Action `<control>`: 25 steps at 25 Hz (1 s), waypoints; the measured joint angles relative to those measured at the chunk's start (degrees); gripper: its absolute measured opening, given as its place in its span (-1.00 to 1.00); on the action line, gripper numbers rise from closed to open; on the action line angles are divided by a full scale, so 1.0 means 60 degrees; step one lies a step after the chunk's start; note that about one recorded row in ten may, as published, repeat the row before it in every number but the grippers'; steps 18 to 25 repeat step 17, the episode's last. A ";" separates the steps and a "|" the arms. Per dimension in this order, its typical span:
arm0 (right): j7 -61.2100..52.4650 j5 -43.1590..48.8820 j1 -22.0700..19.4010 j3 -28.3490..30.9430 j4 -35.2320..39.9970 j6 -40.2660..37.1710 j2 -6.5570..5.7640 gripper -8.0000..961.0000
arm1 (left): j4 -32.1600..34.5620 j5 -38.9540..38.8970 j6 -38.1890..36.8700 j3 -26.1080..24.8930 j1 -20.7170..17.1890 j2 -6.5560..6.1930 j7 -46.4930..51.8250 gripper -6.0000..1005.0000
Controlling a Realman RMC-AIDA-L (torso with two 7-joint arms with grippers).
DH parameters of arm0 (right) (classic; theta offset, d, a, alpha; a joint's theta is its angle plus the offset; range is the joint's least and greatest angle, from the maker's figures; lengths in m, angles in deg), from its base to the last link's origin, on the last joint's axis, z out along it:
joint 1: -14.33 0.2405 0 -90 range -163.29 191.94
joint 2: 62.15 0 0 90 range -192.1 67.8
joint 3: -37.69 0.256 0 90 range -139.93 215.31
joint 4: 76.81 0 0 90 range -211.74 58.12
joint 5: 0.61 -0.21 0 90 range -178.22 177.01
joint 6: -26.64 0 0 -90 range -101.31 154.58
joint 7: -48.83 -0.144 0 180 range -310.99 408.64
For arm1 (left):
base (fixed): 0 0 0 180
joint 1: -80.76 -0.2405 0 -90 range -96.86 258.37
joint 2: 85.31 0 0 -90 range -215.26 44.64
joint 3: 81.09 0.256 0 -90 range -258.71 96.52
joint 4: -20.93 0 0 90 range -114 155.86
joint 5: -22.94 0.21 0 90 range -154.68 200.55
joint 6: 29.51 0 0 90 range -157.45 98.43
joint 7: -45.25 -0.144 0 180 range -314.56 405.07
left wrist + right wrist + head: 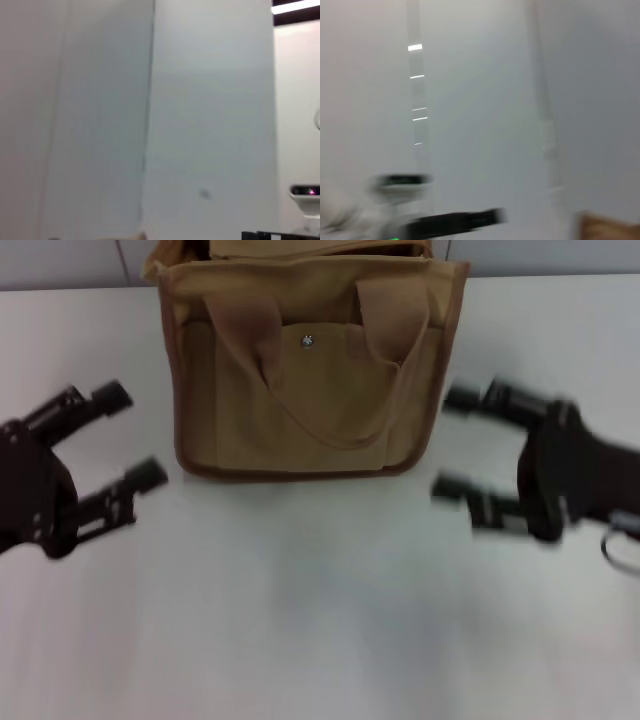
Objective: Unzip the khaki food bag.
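A: Tan canvas, boxy. That's the khaki food bag (305, 365), standing upright at the far side of the white table (320, 620), front pocket w/ silver snap (308, 341) facing the robot.

B: Handles?

A: Two wide fabric ones. Front handle (325, 390) droops down over the pocket in a loop. Brown edging along the base (300, 472). Top of the bag is cut off at the frame edge, so can't tell the zipper state.

B: Left gripper?

A: Left gripper (128, 436) sits just off the bag's left side, fingers spread wide, nothing between them. Tips point toward the bag, not touching it. Upper fingertip (112, 396) is about level w/ the pocket, lower one nearer the base corner.

B: Right?

A: Right gripper (454, 443) is mirror-ish on the other side, fingers also wide apart, empty. Upper fingertip (462, 397) is just beside the bag's right edge; contact, can't tell, it's smeared. Lower one is clear of the bag, over bare table.

B: Wrist cams?

A: Left wrist: mostly pale wall panels. Right wrist: blurred wall, plus a tan corner of the bag (610, 227) at the edge.
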 joint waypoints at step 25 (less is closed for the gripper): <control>-0.0648 0.0075 0.0351 -0.1205 0.0036 -0.0141 0.0056 0.76 | 0.0530 0.1150 -0.0669 -0.0084 0.0079 -0.0290 0.1086 0.68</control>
